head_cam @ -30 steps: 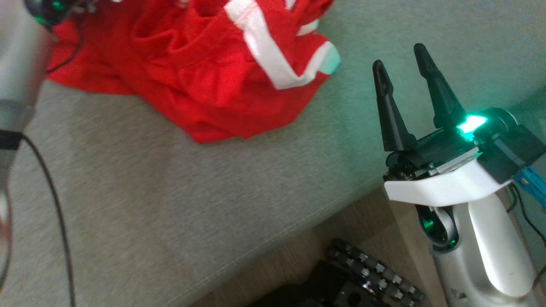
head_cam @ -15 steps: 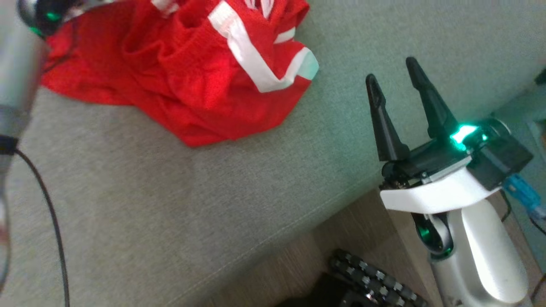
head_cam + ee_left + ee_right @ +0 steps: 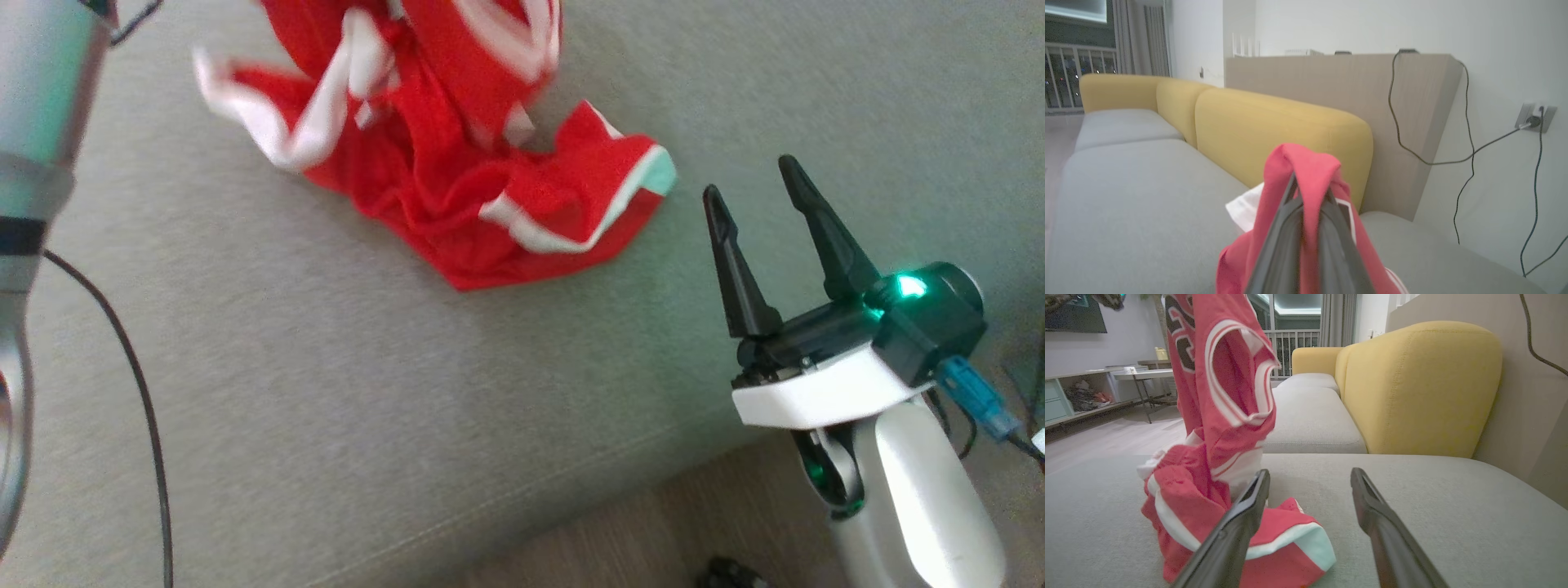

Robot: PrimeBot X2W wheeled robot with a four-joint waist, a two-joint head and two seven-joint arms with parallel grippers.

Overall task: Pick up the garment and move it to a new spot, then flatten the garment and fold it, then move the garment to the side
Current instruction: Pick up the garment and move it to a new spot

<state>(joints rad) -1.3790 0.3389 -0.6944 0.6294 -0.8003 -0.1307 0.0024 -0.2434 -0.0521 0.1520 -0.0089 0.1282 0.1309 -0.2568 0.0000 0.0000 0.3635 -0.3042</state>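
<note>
The garment [image 3: 490,204] is a red jersey with white trim. Its upper part hangs stretched upward, and a separate pair of red shorts lies bunched on the grey sofa seat [image 3: 326,392]. In the left wrist view my left gripper [image 3: 1309,183] is shut on a fold of the red garment [image 3: 1306,163], which drapes over both fingers. My pale left forearm [image 3: 41,98] stands at the head view's left edge. My right gripper [image 3: 749,176] is open and holds nothing, just right of the shorts. In the right wrist view the right gripper [image 3: 1310,473] points past the hanging garment [image 3: 1220,396].
Yellow backrests [image 3: 1421,388] line the far side of the seat, with a wooden panel [image 3: 1339,81] and wall cables [image 3: 1470,155] behind. The seat's front edge and the floor [image 3: 653,531] lie near my right arm. A black cable [image 3: 147,425] hangs from my left arm.
My left gripper has shut on the garment and pulled it upward, so the cloth now hangs stretched while separate red shorts lie on the seat. The head view has shifted. The right gripper stays open.
</note>
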